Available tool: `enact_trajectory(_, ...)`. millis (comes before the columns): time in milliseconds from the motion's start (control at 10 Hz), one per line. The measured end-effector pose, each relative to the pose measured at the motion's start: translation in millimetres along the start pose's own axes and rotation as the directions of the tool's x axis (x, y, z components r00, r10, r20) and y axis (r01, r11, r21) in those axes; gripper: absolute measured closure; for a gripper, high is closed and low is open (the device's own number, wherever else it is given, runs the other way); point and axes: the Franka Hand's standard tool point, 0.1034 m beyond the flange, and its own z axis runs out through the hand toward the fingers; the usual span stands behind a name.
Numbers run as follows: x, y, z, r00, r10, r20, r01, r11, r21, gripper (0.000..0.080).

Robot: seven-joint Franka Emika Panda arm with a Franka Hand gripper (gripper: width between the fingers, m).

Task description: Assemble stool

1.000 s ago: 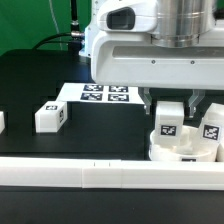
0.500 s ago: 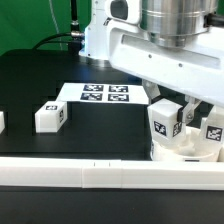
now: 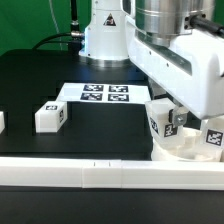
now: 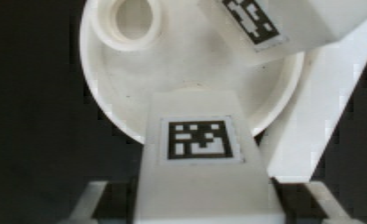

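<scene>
The round white seat (image 3: 185, 148) lies at the exterior view's right, against the front rail. My gripper (image 3: 172, 116) is shut on a white tagged leg (image 3: 163, 120) and holds it tilted on the seat. A second leg (image 3: 210, 134) stands on the seat further right. A third leg (image 3: 49, 116) lies loose on the black table at the left. In the wrist view the held leg (image 4: 201, 150) runs out between my fingers (image 4: 109, 200) over the seat (image 4: 135, 80), which shows a round hole (image 4: 134, 20), with the other leg (image 4: 278, 22) beyond.
The marker board (image 3: 99, 95) lies flat behind the seat. A long white rail (image 3: 80, 176) runs along the front edge. A small white part (image 3: 1, 121) shows at the left edge. The robot base (image 3: 105, 35) stands at the back.
My gripper has turned in place. The held leg has tilted over on the seat. The loose leg has not moved.
</scene>
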Motion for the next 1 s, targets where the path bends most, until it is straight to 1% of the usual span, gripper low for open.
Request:
enact_trajectory(200,0.7,5.6,1.0,0.975,0.221,0.011,-0.221,0.975,0.005,0.0462)
enact_trajectory(400,-3.5,14.6,2.2,0.879,0.476,0.035,-0.477,0.879,0.013,0.0462)
enact_trajectory(500,-6.0,18.2,2.3,0.812,0.581,0.06,-0.583,0.812,0.018,0.0462)
enact_trajectory(600,-7.8,22.0,2.1,0.733,0.673,0.094,-0.677,0.736,0.014,0.0462)
enact_trajectory(700,-8.2,23.4,2.7,0.695,0.712,0.103,-0.716,0.698,0.008,0.0462)
enact_trajectory(800,-9.4,23.4,2.6,0.679,0.726,0.106,-0.73,0.683,0.003,0.0462)
enact_trajectory(1000,-9.6,23.6,2.0,0.677,0.729,0.106,-0.733,0.68,0.002,0.0462)
